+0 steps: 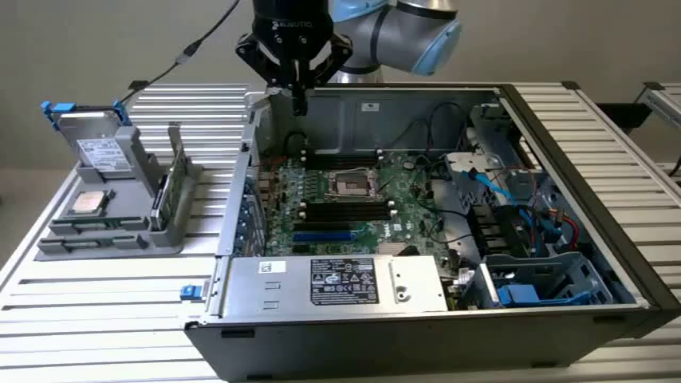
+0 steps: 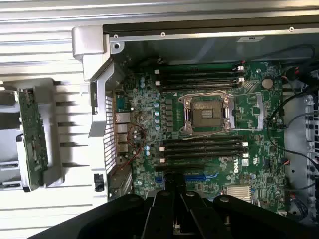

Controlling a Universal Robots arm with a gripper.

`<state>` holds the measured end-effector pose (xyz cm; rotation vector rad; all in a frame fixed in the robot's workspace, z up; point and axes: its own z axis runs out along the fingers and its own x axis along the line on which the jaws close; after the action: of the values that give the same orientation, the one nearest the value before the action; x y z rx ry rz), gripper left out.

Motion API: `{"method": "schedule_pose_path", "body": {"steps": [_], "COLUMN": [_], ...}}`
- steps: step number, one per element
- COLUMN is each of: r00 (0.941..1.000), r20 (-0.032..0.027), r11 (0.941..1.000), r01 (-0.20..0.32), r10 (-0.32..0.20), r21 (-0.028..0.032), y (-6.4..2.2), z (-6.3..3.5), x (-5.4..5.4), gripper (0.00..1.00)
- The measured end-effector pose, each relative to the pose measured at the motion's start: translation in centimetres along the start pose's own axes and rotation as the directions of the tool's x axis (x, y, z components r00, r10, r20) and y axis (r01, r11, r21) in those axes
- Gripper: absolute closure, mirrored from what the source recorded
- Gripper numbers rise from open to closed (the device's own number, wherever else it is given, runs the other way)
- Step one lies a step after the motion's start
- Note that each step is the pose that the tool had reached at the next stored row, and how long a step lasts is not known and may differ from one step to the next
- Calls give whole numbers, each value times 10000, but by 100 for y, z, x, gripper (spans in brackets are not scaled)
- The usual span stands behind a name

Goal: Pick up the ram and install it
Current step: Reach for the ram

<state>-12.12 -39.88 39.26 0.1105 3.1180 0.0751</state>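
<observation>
1. Ribbed metal desk point(image 1: 85, 319), one; carries all the items below.
2. Open computer case point(image 1: 596, 152), one, lying on its side with the interior facing up.
3. Universal Robots arm point(image 1: 410, 28), one, grey with blue joint caps, above the case's far wall.
4. Green motherboard point(image 2: 149, 109), one, on the case floor; white "DELL" printed by the lower memory bank. Carries one empty CPU socket point(image 2: 207, 114), two banks of black memory slots point(image 2: 204, 149), one to each side of the socket, and one blue slot point(image 2: 192, 177).
5. Power supply point(image 1: 415, 287), one, silver, at the case's near edge; its black-and-white label is too small to read.
6. Grey parts holder point(image 1: 117, 231), one, outside the case on the exterior view's left.
7. Hard drive point(image 1: 101, 152), one, with blue tabs, at the holder's far end.
8. Gripper point(image 1: 301, 100), one, black, "ROBOTIQ" on the body; fingers together, holding nothing, hanging over the left part of the motherboard, clear of the board.
9. Ram point(image 2: 32, 139), two, on edge in the holder, outside the case.
10. Silver processor chip point(image 1: 88, 203), one, flat in the holder.
</observation>
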Motion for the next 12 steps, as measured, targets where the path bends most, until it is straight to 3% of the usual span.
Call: {"method": "schedule_pose_path", "body": {"steps": [12], "r00": [10000], "r20": [0], "r11": [10000], "r01": [1], "r10": [-1], "r21": [0], "y": [0], "z": [0], "x": [0], "gripper": [90]}}
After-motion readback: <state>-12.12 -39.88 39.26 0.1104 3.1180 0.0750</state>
